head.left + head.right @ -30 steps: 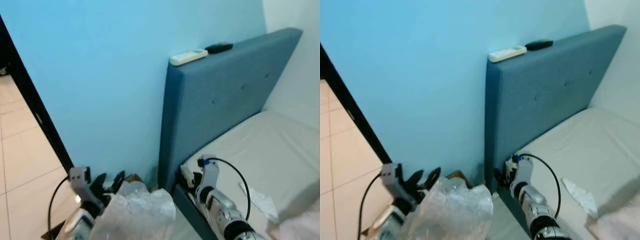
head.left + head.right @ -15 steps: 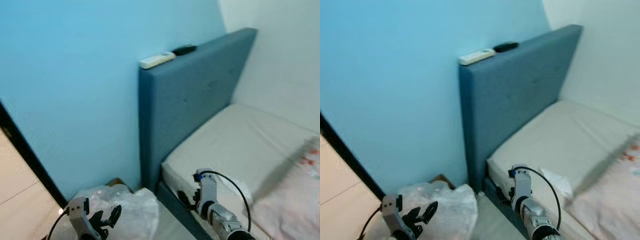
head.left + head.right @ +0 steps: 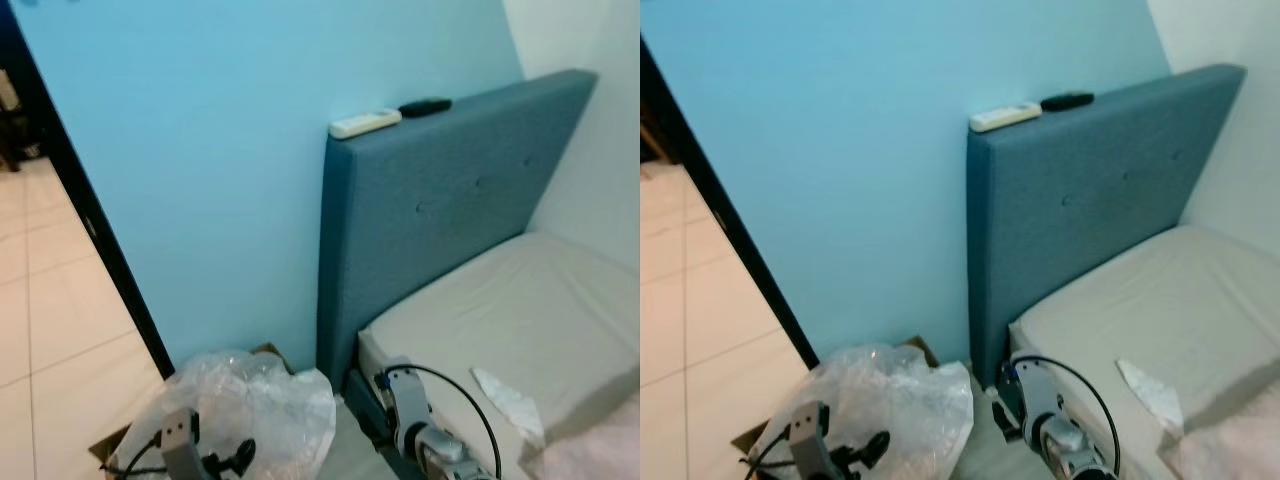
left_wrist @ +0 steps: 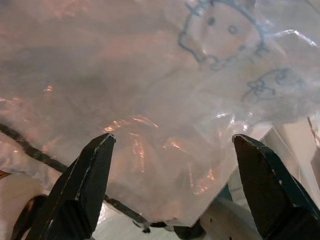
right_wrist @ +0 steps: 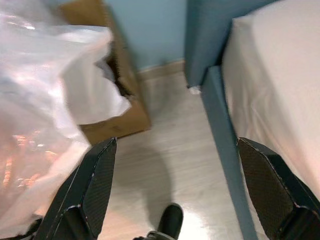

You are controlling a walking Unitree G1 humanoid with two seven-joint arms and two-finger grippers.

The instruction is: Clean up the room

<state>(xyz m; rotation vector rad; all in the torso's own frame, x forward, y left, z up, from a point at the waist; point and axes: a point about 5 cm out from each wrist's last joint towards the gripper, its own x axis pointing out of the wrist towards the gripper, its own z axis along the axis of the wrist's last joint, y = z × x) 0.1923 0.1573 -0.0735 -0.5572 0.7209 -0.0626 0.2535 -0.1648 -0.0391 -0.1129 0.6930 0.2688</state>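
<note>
A crumpled clear plastic bag (image 3: 240, 405) lies on an open cardboard box (image 5: 125, 100) at the foot of the blue wall, left of the bed's headboard. My left gripper (image 4: 174, 139) is open, with the bag's film just beyond its fingertips and nothing between them. It sits low in front of the bag (image 3: 855, 455). My right gripper (image 5: 176, 142) is open over the pale floor, between the box and the blue bed frame (image 5: 225, 130). A crumpled white tissue (image 3: 508, 400) lies on the mattress (image 3: 520, 310).
A white remote (image 3: 365, 122) and a black remote (image 3: 424, 105) rest on top of the blue headboard (image 3: 440, 210). A dark door frame (image 3: 90, 220) and tiled floor (image 3: 50, 320) lie to the left. A narrow strip of floor runs between box and bed.
The camera has swung back left, bringing the doorway and tiled floor into view. Both grippers sit lower in the picture; both stay open and hold nothing.
</note>
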